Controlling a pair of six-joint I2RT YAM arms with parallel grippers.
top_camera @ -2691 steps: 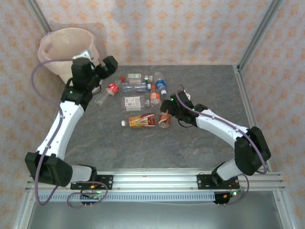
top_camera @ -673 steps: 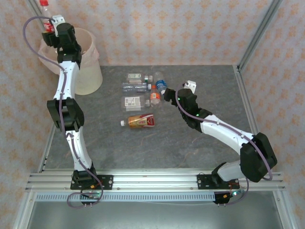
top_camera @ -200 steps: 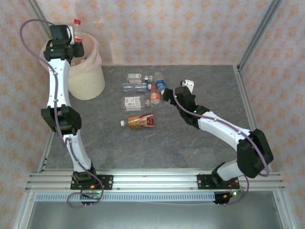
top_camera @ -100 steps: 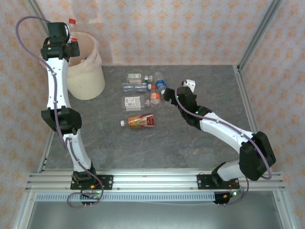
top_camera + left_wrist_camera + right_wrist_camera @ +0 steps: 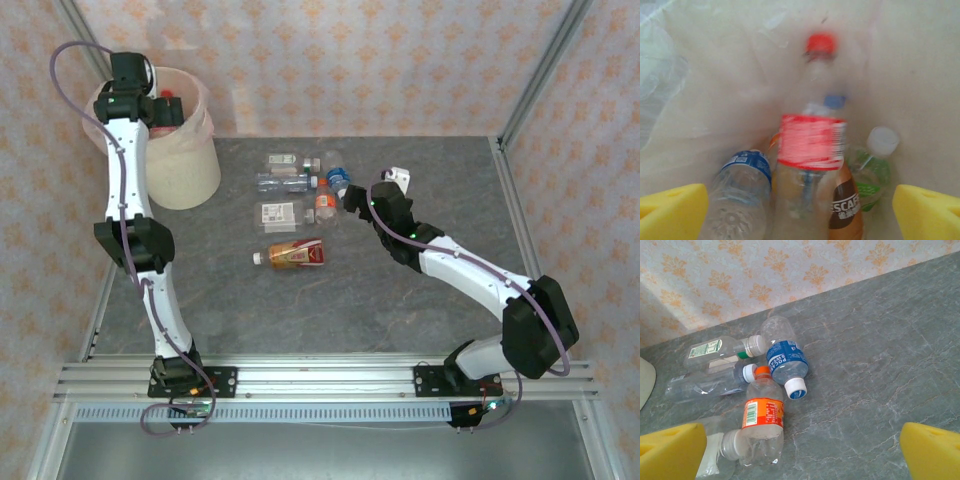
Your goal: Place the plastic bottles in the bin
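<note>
Above the bin [image 5: 190, 175], the left jaws gape empty with a red-label bottle [image 5: 811, 145] loose below; the right jaws, wide and empty, could knock the huddled bottles [image 5: 785, 360] rolling across the counter [image 5: 880, 370].

Red-labelled bottle [image 5: 811, 142] blurred, blue-labelled bottle [image 5: 742, 192] cut off at the bottom edge

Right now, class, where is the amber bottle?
Top view: the amber bottle lies on its side on the table, slightly left of centre, just below the white-labelled bottle.
</note>
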